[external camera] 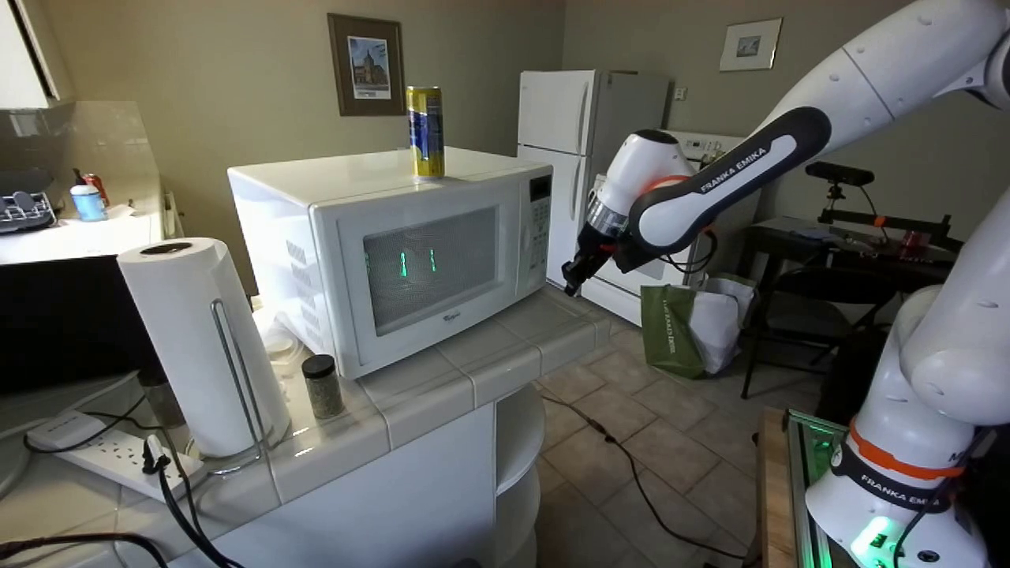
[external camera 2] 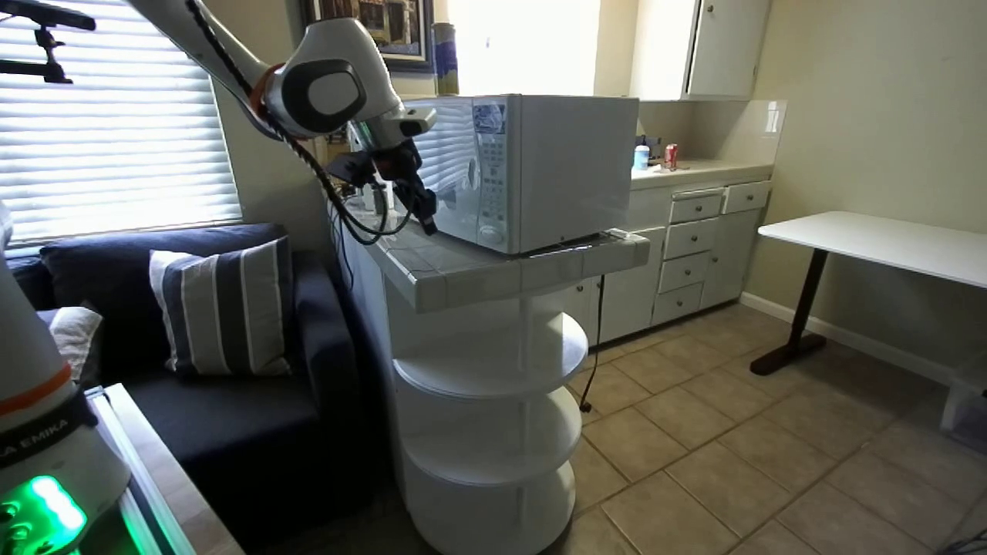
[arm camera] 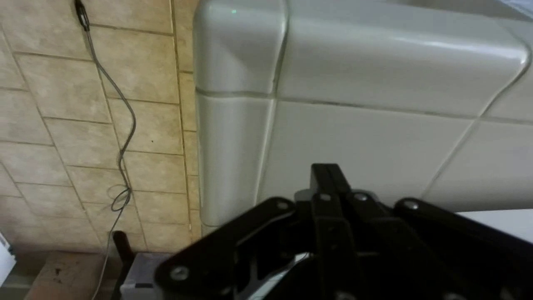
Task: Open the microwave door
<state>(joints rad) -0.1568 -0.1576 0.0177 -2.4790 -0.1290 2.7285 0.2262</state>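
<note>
The gripper (arm camera: 326, 168) has its jaws drawn fully together, one against the other, with hold of nothing; in the wrist view they point over the tiled countertop (arm camera: 354, 141), and whether the tips touch it cannot be told. The microwave door (external camera: 432, 268) is picture-left of the jaws and apart from them in an exterior view, flush with the front of the white countertop microwave (external camera: 272, 229). The keypad panel (external camera: 540, 229) lies between door and jaws there. Up and picture-left of the jaws, a yellow-and-blue drink can (external camera: 426, 130) stands upright on the microwave's top. Farther picture-left and lower than the jaws stand a black-lidded spice jar (external camera: 323, 388) and a paper towel roll (external camera: 197, 347). Behind the jaws rises the white refrigerator (external camera: 564, 134), and low to their picture-right sits a green shopping bag (external camera: 671, 331). In an exterior view, rounded end shelves (external camera 2: 493, 370) are below the jaws, and a striped pillow (external camera 2: 224, 308) on the dark sofa (external camera 2: 231, 416) is low to their picture-left
</note>
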